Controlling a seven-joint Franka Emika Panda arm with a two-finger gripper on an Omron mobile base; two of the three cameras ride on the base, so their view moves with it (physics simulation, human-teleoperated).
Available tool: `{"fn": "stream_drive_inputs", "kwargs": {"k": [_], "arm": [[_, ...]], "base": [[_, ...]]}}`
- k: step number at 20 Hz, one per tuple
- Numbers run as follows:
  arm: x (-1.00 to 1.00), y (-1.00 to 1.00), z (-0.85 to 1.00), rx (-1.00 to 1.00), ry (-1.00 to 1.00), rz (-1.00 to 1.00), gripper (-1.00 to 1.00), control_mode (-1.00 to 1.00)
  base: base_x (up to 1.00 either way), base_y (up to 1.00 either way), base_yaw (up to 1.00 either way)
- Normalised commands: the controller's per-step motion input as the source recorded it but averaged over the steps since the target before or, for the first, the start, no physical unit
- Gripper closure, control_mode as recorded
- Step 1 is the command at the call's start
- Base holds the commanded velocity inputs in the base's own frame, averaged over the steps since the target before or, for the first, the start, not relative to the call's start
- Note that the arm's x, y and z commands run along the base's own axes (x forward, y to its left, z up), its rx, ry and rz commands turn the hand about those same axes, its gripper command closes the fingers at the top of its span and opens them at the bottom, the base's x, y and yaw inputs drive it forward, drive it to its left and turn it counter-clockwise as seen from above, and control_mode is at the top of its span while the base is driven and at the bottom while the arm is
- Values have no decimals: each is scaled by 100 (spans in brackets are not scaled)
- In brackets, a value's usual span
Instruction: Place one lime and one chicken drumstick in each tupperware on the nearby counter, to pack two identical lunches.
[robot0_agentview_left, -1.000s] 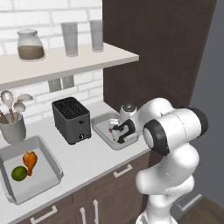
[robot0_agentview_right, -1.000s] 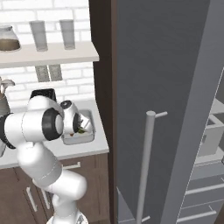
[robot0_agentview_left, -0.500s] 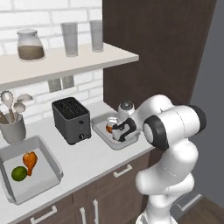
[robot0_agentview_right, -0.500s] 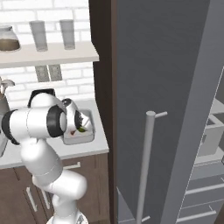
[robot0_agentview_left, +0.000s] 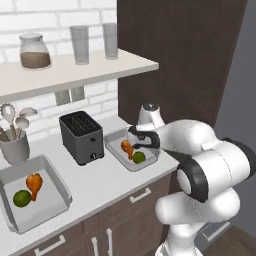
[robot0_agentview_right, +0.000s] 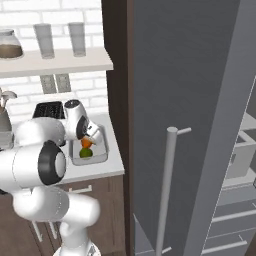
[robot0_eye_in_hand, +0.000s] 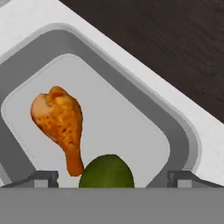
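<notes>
The arm is bent low over the right tupperware (robot0_agentview_left: 114, 150), gripper (robot0_eye_in_hand: 113, 178) spread wide above lime (robot0_eye_in_hand: 106, 172) and drumstick (robot0_eye_in_hand: 60, 122), nothing gripped.

On the counter (robot0_agentview_left: 100, 185) stand 2 tupperware containers, well apart. The left container (robot0_agentview_left: 55, 197) holds 1 lime (robot0_agentview_left: 21, 198) with 1 drumstick (robot0_agentview_left: 34, 183) touching it on its right. The toaster (robot0_agentview_left: 81, 137) sits between the containers. The right container (robot0_agentview_left: 114, 150) holds 1 drumstick (robot0_eye_in_hand: 60, 121) and 1 lime (robot0_eye_in_hand: 106, 173) just beside each other, possibly touching. A utensil holder (robot0_agentview_left: 14, 147) stands behind the left container. Above, the shelf (robot0_agentview_left: 75, 70) carries 1 jar (robot0_agentview_left: 35, 51) left of 2 glasses (robot0_agentview_left: 80, 38).
</notes>
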Motion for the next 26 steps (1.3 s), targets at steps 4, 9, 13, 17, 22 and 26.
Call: {"fn": "stream_drive_inputs", "kwargs": {"k": [4, 9, 13, 17, 22, 26], "arm": [[-100, 0, 84, 3, 13, 0, -100, -100], [-100, 2, 31, 0, 29, 0, -100, -100], [-100, 12, 0, 0, 34, 0, -100, -100], [-100, 21, 4, 0, 21, 4, -100, -100], [-100, 0, 66, -2, -5, 0, -100, -100], [-100, 0, 93, -5, -19, 0, -100, -100]], "base": [[0, 0, 0], [0, 0, 0], [0, 0, 0], [0, 0, 0], [0, 0, 0], [0, 0, 0]]}}
